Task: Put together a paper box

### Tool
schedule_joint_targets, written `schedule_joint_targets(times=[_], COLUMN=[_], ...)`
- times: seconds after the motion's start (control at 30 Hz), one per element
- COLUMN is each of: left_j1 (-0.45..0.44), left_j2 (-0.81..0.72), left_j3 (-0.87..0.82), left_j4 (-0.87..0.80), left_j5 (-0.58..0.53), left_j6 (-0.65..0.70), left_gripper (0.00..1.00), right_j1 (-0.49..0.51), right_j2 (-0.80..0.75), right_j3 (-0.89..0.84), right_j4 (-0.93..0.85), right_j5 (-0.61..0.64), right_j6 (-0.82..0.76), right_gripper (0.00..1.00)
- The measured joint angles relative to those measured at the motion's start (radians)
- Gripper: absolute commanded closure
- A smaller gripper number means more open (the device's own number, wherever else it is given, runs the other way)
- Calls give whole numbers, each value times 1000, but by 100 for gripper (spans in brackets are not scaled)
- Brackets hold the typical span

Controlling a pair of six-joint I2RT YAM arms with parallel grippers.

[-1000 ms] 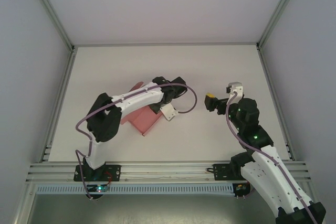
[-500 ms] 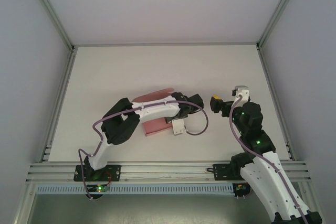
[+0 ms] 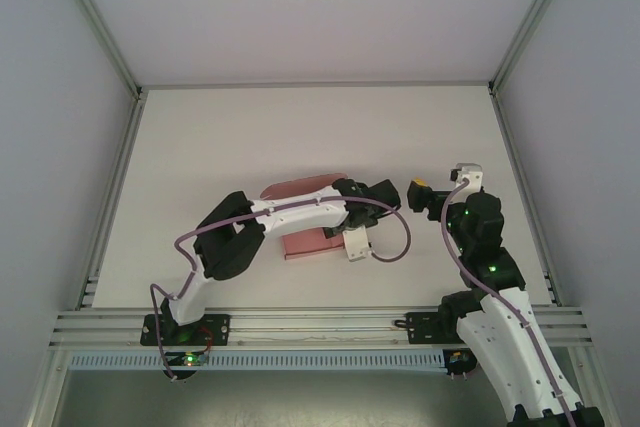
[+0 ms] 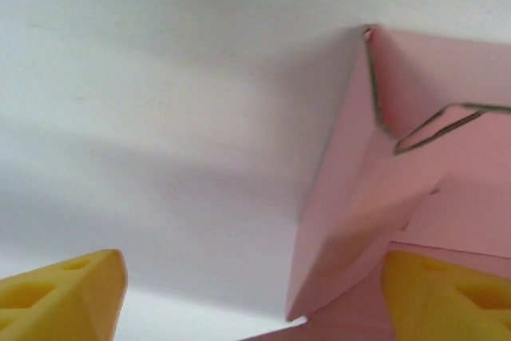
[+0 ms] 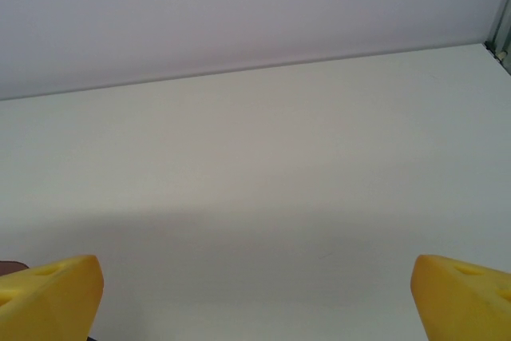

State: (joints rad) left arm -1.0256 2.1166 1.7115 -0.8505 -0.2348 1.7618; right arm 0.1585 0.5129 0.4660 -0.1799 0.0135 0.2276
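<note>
**A:** Start wide. How do things sit on the table (image 3: 250,137)?

**B:** The left arm (image 3: 290,209) reaches across the middle, low over the paper box (image 3: 305,245). The right arm (image 3: 480,237) stands on the right side, its tip turned toward the left one's.

**A:** Which is nearer the box?

**B:** The left, clearly. Its forearm crosses directly above the pink card. The right gripper (image 5: 255,301) is near the box's right end but apart from it, over bare table.

**A:** How does the box lie?

**B:** From above, its near edge runs left to right, roughly along the table's front edge. A pink flap (image 3: 300,187) shows beyond the arm. The arm covers the middle, so I cannot tell how the two parts join.

**A:** And from the left wrist?

**B:** The left gripper (image 4: 255,309) has its jaws spread wide and grips nothing. A folded corner (image 4: 351,221) of card rises off the table between them, toward the finger (image 4: 447,297) on the picture's right, which sits over more pink. That view adds the fold and its cut edges. The top view adds the box's outline and heading.

**A:** The right one's jaws?

**B:** Spread wide too, and empty.

**A:** And the coming move?

**B:** I judge it turns on that corner. It lies off-centre, so the left gripper would need to shift toward it before closing.
</note>
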Motion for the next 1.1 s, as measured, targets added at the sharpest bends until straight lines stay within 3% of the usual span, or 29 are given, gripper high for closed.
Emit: schedule_joint_targets(times=[0.23,0.37,0.57,0.67,0.83,0.93,1.1], left_j1=[16,92,231,272,282,282,282], left_j2=[-241,-439,-653,-803,-1100,-1227,-1344], left_j3=[-42,-170,-382,-509,-757,-888,-1023], left_j4=[75,220,393,436,452,448,391], left_j5=[130,176,73,5,-127,-177,-221], left_j6=[-190,-385,-867,-1138,-1574,-1802,-2049], left_gripper=[0,0,0,0,0,0,0], right_j1=[-18,-19,-14,37,181,287,417], right_j2=[-44,-37,140,279,509,614,701], right_j3=[0,0,19,73,234,280,221], right_j4=[-42,-48,12,30,8,13,5], right_j5=[83,74,-130,-228,-340,-308,-225], right_j6=[74,71,-31,-135,-270,-249,-127], right_gripper=[2,2,2,2,16,23,45])
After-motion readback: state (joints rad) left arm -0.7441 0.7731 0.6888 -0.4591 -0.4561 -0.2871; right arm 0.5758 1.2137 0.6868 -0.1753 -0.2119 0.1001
